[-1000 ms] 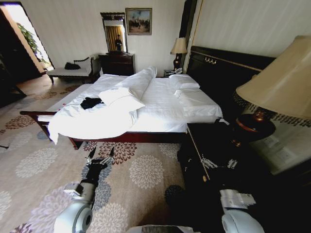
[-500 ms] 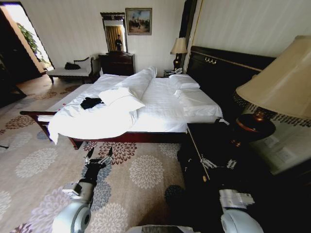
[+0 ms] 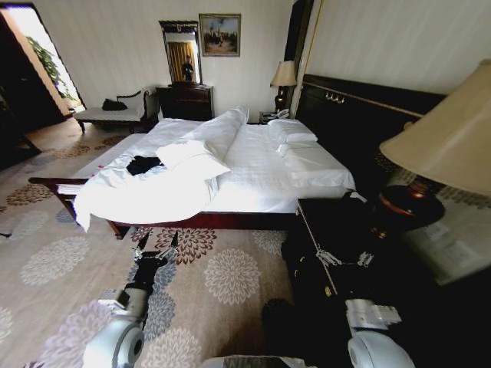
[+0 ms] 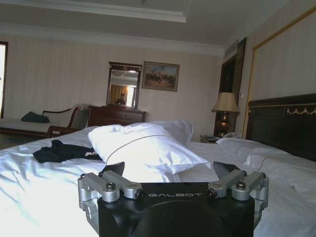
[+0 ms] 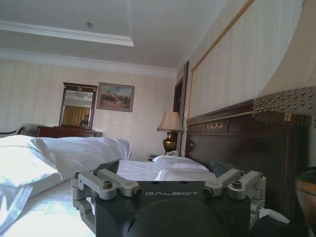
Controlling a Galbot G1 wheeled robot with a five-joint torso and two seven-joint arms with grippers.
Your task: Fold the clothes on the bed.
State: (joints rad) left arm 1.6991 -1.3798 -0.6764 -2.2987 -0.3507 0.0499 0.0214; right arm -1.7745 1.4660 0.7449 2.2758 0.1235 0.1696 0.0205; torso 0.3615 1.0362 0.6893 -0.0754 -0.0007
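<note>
Ahead, rumpled duvet [image 3: 146, 195] beside clothes [image 3: 143, 163] on bed [image 3: 261, 172], lamp [image 3: 449, 142] close right.

Black T-shirt [image 3: 143, 163] crumpled on white duvet [image 3: 146, 195], bed [image 3: 261, 165] foot end; left gripper [image 3: 156, 245] open above carpet [image 3: 222, 276]

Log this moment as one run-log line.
black T-shirt: crumpled on bed, near foot | left hand: open, over carpet | right hand: open, by nightstand

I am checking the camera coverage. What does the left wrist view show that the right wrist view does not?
Left wrist view: the black T-shirt crumpled on the bed, the bench, and the open left gripper. Right wrist view: the near lampshade and the open right gripper. Both: the white bed, the mirror, the painting, the far lamp and the headboard.
</note>
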